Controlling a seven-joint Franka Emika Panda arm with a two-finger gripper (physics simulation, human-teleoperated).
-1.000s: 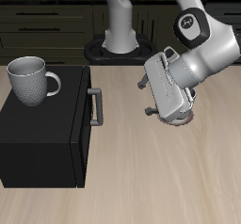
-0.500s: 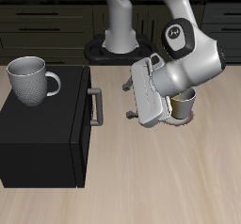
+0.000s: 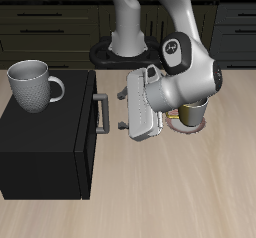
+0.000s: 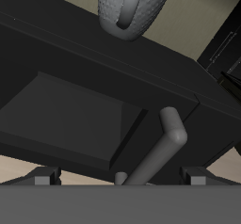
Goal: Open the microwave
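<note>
The microwave (image 3: 45, 147) is seen standing on the bench (image 3: 180, 197), towards one end of it, with its door face turned towards the open middle of the bench. The door is shut, flush with the body. The grey bar handle (image 3: 100, 113) is mounted upright on the door, near the rear edge of that face. A grey textured mug (image 3: 33, 85) is seen resting on top of the microwave, its loop handle pointing towards the door side.

The end effector (image 3: 124, 110) is held level with the handle, turned sideways so that its fingers point at the door. The fingers are spread apart, one nearer the back of the bench and one nearer the front, and nothing is held between them. A small gap is visible between the fingertips and the handle; no contact is made.

In the wrist view the handle (image 4: 160, 151) is seen close ahead, between the two fingertips (image 4: 41, 176), with the recessed door window (image 4: 71, 115) beside it and the mug (image 4: 132, 7) on the microwave's top surface.

Behind the end effector a second cup, olive-coloured (image 3: 193, 112), is seen on a pale round plate on the bench, partly hidden by the arm. Dark cabinets (image 3: 50, 27) run along the back.
</note>
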